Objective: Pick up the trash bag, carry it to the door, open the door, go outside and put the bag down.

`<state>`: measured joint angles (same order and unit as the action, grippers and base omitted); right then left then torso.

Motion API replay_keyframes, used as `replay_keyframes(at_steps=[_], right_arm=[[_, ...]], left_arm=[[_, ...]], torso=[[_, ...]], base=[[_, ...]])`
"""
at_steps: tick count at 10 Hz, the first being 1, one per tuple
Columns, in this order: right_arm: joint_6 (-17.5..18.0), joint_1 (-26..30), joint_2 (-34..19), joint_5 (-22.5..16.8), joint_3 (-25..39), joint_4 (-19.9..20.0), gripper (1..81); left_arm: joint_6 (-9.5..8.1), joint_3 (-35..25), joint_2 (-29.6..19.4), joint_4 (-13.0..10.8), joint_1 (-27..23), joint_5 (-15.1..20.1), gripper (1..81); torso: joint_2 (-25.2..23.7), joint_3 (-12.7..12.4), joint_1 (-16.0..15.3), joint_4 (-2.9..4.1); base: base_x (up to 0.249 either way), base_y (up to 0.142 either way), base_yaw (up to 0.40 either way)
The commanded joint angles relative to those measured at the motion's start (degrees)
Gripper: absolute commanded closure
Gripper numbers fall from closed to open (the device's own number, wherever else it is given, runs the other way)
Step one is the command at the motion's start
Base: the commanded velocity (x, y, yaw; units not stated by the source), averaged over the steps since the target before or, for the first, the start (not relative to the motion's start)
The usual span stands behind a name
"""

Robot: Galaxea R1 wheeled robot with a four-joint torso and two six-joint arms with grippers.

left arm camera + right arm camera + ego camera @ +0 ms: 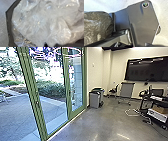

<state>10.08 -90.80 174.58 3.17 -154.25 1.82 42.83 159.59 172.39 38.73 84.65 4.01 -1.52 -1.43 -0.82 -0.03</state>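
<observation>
Presently, in the head view, looks indoors across a bare-finished floor (92,122), with green-framed glass doors (67,79) along its left edge and a paved yard (20,114) beyond. Seem shut, so probably need opening before any crossing. Past them, near the wall edge of the floor, keeps grey bins (95,99), likely set there to leave the way clear.

In the left wrist view, shows the translucent trash bag (37,22), bunched and creased, close in front of the robot's dark plate (8,25). Cannot tell the state of the left tool, nor whether grasping the plastic.

In the right wrist view, shows the rounded, shiny side of the bag near the jointed bar (116,40). Probably carried close to limit swinging and snagging. Cannot tell the state of the right tool, either.
</observation>
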Motion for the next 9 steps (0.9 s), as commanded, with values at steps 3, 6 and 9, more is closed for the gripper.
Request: replay_keyframes(at_steps=[3,6,9], right_arm=[[-0.15,2.41,0.44,-2.99,0.19,-0.59,1.0],[-0.15,2.41,0.53,-2.99,0.19,-0.76,1.0],[-0.15,2.50,0.53,-2.99,0.19,-0.76,1.0]], left_arm=[[0.24,0.20,0.07,-0.32,-3.39,2.05,81.1],[0.33,0.20,0.24,-0.32,-3.39,1.97,81.1],[0.33,0.20,0.07,-0.32,-3.39,1.97,81.1]], torso=[[0.00,0.00,0.00,0.00],[0.00,0.00,0.00,0.00],[0.00,0.00,0.00,0.00]], base=[[0.169,0.000,0.000],[0.169,0.000,0.000],[0.169,0.000,0.000]])
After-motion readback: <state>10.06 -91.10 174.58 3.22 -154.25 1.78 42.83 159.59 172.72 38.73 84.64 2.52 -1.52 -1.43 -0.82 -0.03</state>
